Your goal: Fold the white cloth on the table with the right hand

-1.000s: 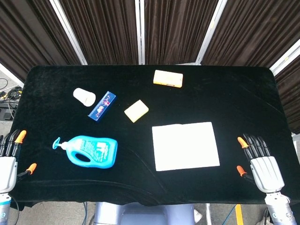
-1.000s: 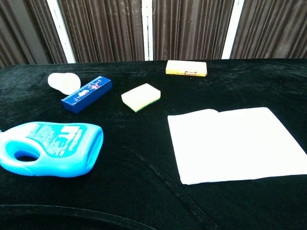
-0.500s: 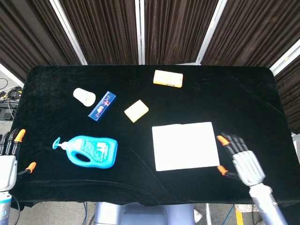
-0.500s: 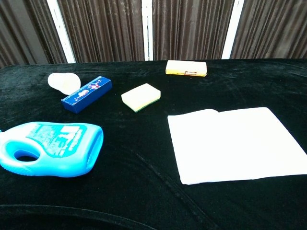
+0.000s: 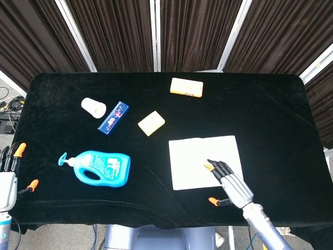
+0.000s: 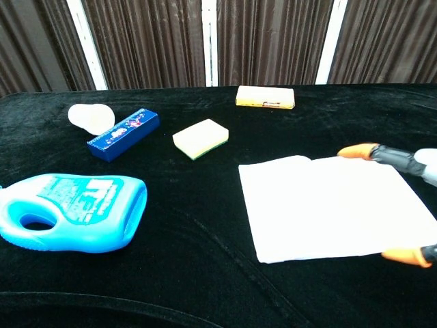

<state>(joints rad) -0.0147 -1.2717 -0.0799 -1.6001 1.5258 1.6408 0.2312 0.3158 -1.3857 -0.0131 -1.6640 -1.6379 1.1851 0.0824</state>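
Observation:
The white cloth (image 5: 200, 156) (image 6: 328, 205) lies flat on the black table, right of centre, with a small raised fold along its far edge. My right hand (image 5: 230, 185) (image 6: 410, 205) hovers over the cloth's near right corner, fingers spread and orange-tipped, holding nothing. In the chest view only its fingertips (image 6: 355, 152) show at the right edge. My left hand (image 5: 8, 179) hangs off the table's left front edge, fingers apart and empty.
A blue detergent bottle (image 5: 99, 167) lies on its side at the front left. Further back are a white cup (image 5: 93, 107), a blue box (image 5: 113, 117), a yellow sponge (image 5: 151, 123) and a yellow-orange pack (image 5: 186, 87).
My right hand has swung left from beside the table's right edge to over the cloth's near right corner. The cloth and the left hand have stayed put.

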